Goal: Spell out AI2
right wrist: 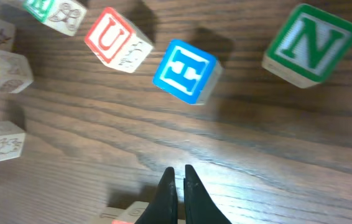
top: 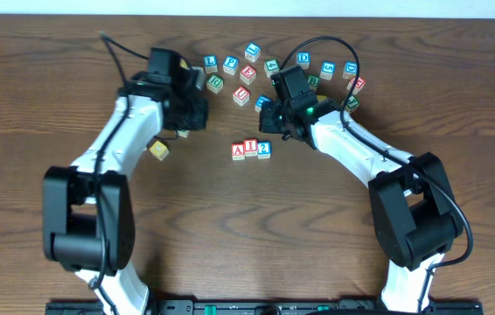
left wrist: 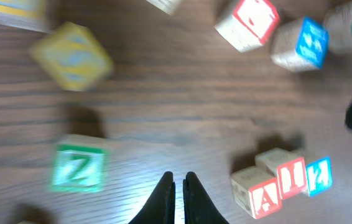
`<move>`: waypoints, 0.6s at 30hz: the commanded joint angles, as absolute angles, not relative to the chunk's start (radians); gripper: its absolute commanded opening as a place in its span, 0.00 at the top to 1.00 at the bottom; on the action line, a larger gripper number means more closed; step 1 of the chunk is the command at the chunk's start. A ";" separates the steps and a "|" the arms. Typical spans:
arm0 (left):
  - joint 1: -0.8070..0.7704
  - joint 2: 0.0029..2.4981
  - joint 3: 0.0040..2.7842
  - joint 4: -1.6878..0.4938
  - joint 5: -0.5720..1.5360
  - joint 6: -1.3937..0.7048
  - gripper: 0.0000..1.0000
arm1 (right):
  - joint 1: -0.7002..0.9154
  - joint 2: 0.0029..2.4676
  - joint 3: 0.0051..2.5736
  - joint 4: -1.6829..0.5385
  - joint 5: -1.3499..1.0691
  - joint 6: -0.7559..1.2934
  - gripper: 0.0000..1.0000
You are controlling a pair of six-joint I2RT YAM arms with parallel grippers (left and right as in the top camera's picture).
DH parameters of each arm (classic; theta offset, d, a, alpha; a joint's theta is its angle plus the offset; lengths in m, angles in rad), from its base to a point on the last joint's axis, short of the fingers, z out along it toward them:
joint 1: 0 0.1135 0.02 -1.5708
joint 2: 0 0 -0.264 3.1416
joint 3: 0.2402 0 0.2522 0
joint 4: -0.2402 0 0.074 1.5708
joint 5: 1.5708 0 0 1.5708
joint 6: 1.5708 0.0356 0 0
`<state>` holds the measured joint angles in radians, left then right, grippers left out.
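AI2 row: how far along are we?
Looks done: the A cube, I cube and 2 cube sit side by side in reading order in the overhead view. In hand: nothing; the left gripper and right gripper are shut and empty. Left: apparently nothing, perhaps straightening the slightly uneven row.

Left fingers [left wrist: 163, 202], black, pressed together at bottom centre, nothing between them, over the dark wood-grain surface [left wrist: 163, 106]. Frame is motion-blurred.

Lower right: three small wooden cubes in a touching row that slants up to the right: red "A" cube [left wrist: 264, 198], red "I" cube [left wrist: 291, 176], blue "2" cube [left wrist: 319, 175].

Left of the fingers, apart: green "Z" cube [left wrist: 78, 167].

Upper left: yellow wooden cube [left wrist: 71, 56].

Top right: red-faced cube [left wrist: 250, 22] just beside blue-faced cube [left wrist: 303, 42]; letters unreadable.
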<state>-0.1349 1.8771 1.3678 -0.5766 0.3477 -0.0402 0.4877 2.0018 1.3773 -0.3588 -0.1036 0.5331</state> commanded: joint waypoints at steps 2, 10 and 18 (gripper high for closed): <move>-0.080 1.858 1.390 -0.582 0.244 -0.183 0.92 | 0.542 2.021 1.393 -0.332 -0.103 0.540 0.99; -0.057 1.858 1.390 -0.592 0.216 -0.205 0.92 | 0.579 2.088 1.393 -0.299 -0.068 0.565 0.99; -0.057 1.858 1.390 -0.594 0.215 -0.205 0.92 | 0.587 2.096 1.393 -0.307 -0.066 0.564 0.99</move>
